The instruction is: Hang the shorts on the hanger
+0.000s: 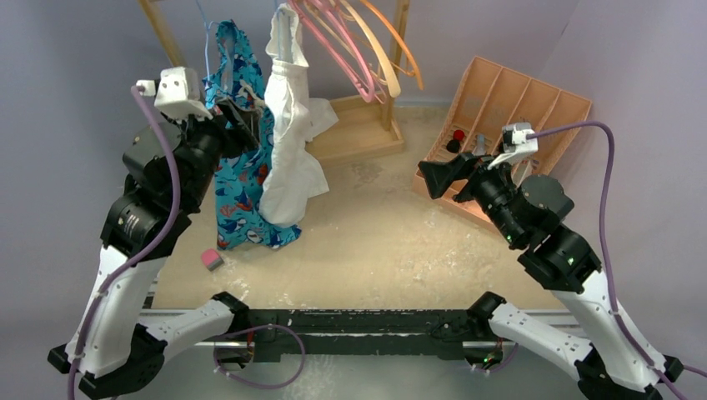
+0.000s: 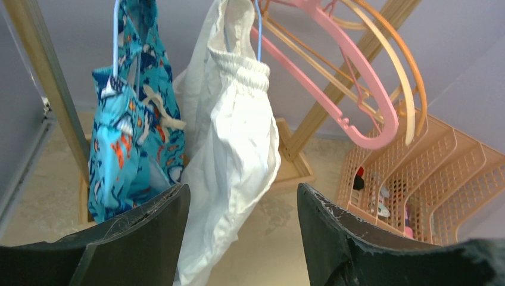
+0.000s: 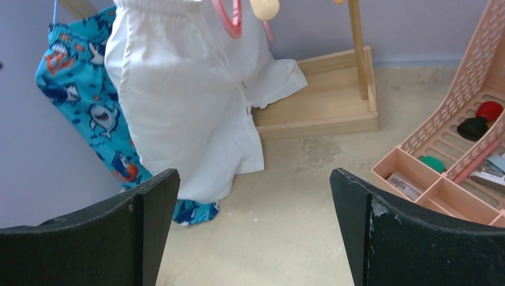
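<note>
The shorts [image 2: 232,149] hang from the hanger [image 2: 258,30], of which I see only a thin light-blue wire disappearing into the gathered waistband; its arms are buried in the white cloth and its hook is cut off at the top of my left wrist view. My left hand [image 2: 243,238] stands apart from the cloth, jaws parted with nothing between them. The blue shark garment [image 2: 128,137] hangs just beside the shorts, its lower part hidden behind my left finger. My right hand [image 3: 255,226] is spread wide and empty, well apart from the rack, near the peach organiser [image 1: 534,108]. The pink hangers [image 2: 351,89] run out of frame, so where they hang is unclear.
</note>
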